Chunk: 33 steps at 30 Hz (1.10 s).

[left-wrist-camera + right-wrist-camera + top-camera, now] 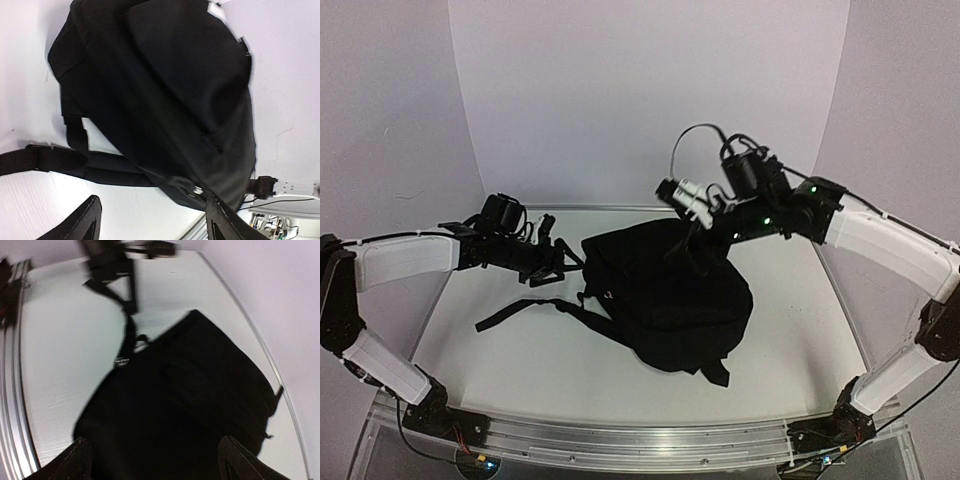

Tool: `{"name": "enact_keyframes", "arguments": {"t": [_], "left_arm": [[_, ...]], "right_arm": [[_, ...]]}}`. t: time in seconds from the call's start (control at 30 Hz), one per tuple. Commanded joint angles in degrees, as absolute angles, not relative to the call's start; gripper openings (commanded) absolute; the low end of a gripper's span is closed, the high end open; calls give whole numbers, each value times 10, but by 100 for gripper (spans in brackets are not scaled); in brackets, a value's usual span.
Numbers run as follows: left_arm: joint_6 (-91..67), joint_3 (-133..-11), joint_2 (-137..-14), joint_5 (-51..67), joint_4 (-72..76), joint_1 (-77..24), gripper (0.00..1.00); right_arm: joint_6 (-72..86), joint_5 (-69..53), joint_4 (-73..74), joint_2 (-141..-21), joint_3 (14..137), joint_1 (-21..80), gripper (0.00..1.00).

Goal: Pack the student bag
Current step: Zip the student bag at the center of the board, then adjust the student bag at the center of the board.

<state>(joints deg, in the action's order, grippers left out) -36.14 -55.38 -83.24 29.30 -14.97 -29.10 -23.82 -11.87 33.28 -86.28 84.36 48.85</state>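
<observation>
The student bag is a large black fabric backpack lying flat in the middle of the white table. One long strap trails off to its left. My left gripper hovers just left of the bag's upper left corner. In the left wrist view the left gripper is open and empty, and the bag and a metal zip pull lie ahead of it. My right gripper is above the bag's far edge. In the right wrist view the right gripper is open and empty over the bag.
An aluminium rail runs along the table's near edge. A tall pale grey wall borders the right side. A short strap end sticks out at the bag's near edge. My left arm shows blurred in the right wrist view.
</observation>
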Motion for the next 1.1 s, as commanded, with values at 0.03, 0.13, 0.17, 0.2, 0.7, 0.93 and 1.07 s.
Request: {"name": "enact_keyframes", "arguments": {"t": [0.03, 0.13, 0.17, 0.2, 0.7, 0.93, 1.07], "left_arm": [[-429, -516, -771, 290, -63, -304, 88], [-441, -516, -800, 285, -47, -325, 91], [-445, -516, -815, 285, -33, -330, 91], [-451, -516, -828, 286, -20, -335, 91], [-450, -629, -1025, 345, 61, -310, 36], [-429, -694, -1078, 379, 33, -260, 30], [-421, -662, -1045, 363, 22, -259, 36]], "right_arm": [[-135, -175, 383, -919, 870, 331, 95], [-98, -254, 393, -967, 884, 249, 96], [-92, -273, 397, -978, 888, 230, 95], [-90, -283, 400, -988, 889, 222, 94], [-103, -474, 415, -1067, 773, 253, 65], [-90, -456, 415, -1085, 814, 320, 65], [-91, -392, 413, -1069, 832, 294, 69]]}}
